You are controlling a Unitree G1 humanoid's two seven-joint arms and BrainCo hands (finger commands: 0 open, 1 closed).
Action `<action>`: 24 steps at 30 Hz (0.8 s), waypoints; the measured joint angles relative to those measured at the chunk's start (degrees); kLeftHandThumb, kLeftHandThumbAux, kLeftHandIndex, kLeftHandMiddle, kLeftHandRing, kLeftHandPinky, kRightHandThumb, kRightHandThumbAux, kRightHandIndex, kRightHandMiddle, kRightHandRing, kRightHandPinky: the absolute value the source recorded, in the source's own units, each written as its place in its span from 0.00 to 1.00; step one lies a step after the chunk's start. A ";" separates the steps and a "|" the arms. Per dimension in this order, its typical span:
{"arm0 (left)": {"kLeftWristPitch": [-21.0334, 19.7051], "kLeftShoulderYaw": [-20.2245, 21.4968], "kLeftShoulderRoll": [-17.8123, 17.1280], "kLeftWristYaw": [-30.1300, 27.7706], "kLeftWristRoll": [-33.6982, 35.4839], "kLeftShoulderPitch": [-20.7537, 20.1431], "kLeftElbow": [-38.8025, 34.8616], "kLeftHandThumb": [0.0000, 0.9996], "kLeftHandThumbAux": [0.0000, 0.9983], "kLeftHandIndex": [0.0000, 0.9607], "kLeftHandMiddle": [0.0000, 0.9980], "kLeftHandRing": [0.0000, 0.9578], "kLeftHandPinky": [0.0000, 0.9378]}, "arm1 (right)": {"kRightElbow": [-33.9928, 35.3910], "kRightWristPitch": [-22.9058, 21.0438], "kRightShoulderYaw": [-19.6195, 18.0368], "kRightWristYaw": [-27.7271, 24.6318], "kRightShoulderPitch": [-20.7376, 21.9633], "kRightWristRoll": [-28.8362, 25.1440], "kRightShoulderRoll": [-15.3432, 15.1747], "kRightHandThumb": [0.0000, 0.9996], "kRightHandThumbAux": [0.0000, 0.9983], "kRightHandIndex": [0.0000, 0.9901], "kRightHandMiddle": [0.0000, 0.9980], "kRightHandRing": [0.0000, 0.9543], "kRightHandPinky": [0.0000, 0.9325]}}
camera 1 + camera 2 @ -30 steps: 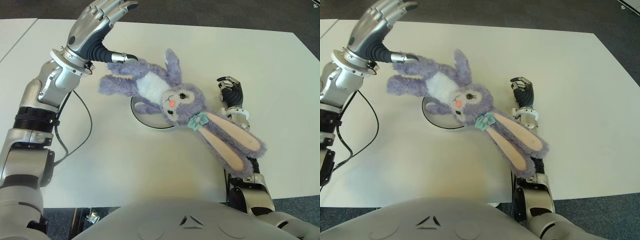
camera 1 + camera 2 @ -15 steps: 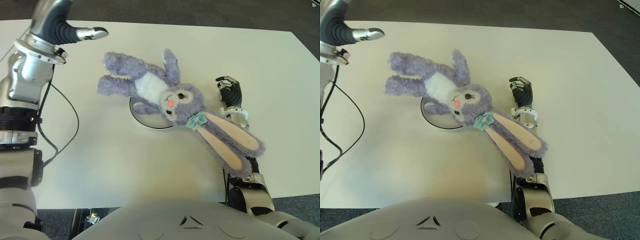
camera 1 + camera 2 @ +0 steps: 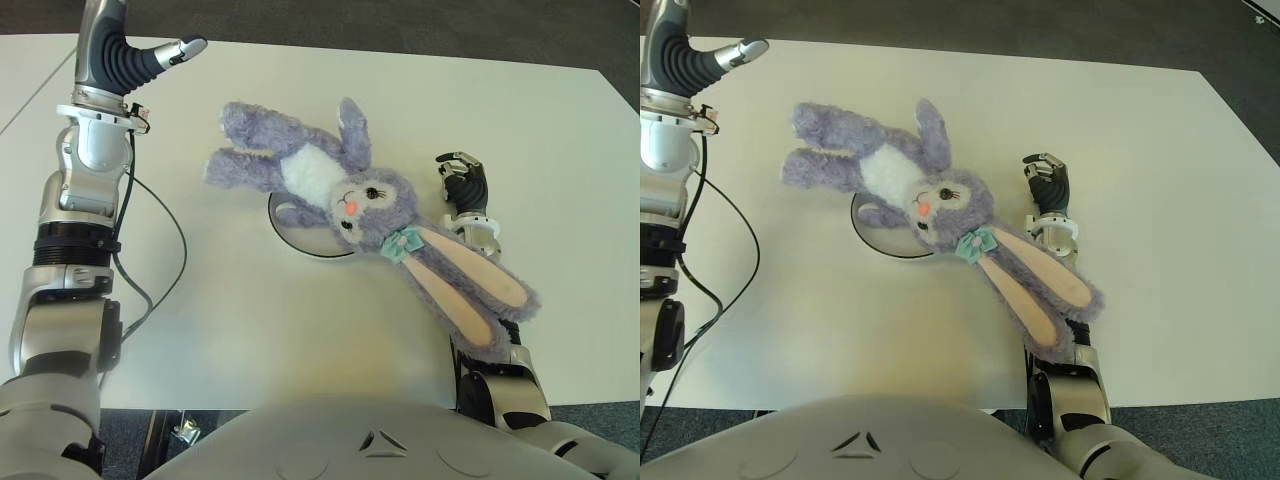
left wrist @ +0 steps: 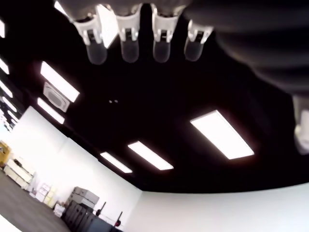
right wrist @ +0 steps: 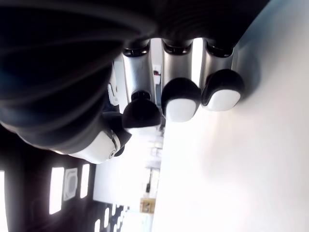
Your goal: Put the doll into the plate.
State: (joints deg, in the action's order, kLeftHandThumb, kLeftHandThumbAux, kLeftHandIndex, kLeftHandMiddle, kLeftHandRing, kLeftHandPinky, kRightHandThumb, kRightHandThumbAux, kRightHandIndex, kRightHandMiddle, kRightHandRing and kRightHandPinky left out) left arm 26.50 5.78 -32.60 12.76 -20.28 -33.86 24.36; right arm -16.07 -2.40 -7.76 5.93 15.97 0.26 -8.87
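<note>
The doll (image 3: 345, 195), a purple plush rabbit with a white belly and a teal bow, lies face up and slantwise over the round pale plate (image 3: 308, 242). Its middle and head cover most of the plate. Its long pink-lined ears (image 3: 470, 290) trail over my right forearm. My left hand (image 3: 150, 55) is raised at the far left of the table, well clear of the doll's legs. The left wrist view shows its fingers (image 4: 129, 46) stretched out, holding nothing. My right hand (image 3: 462, 182) shows just right of the doll's head, its fingers (image 5: 179, 104) curled against the tabletop, holding nothing.
The white table (image 3: 250, 320) has its front edge close to my body. A black cable (image 3: 172, 255) hangs from my left arm and loops over the table left of the plate. Dark floor lies beyond the far edge.
My left hand has moved away from the doll's leg and risen up and to the left. The doll still lies over the plate. The right hand has not moved.
</note>
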 measured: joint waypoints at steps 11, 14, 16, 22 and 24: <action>-0.96 0.70 7.94 6.86 2.48 1.56 5.16 0.04 0.85 0.05 0.17 0.15 0.17 | 0.14 0.51 -0.05 -0.85 -0.24 -0.21 0.23 0.72 0.71 0.44 0.89 0.94 0.96; -1.32 0.69 10.35 6.77 4.21 2.98 5.12 0.05 0.81 0.10 0.22 0.21 0.23 | 0.30 0.53 -0.05 -0.96 -0.40 -0.24 0.29 0.72 0.71 0.44 0.89 0.94 0.97; -1.27 0.70 11.81 5.79 6.10 3.18 6.66 0.05 0.78 0.13 0.24 0.24 0.26 | 0.51 0.54 -0.05 -1.13 -0.61 -0.28 0.35 0.72 0.71 0.44 0.89 0.94 0.97; -0.22 1.02 12.71 1.76 9.94 2.06 15.46 0.01 0.71 0.23 0.33 0.34 0.39 | 1.14 0.58 -0.05 -1.30 -1.18 -0.27 0.50 0.72 0.71 0.45 0.89 0.94 0.97; 0.84 1.45 12.76 0.70 11.12 1.07 19.16 0.00 0.69 0.28 0.36 0.39 0.44 | 1.34 0.58 -0.05 -1.29 -1.29 -0.27 0.57 0.72 0.71 0.45 0.89 0.94 0.96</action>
State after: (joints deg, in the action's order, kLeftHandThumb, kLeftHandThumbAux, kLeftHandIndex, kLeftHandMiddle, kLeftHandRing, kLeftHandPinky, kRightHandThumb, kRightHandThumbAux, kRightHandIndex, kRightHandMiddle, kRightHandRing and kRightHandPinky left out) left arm 27.34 7.23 -19.85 13.46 -9.16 -32.80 43.52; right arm -14.73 -1.82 -7.81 4.63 14.68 -0.01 -8.30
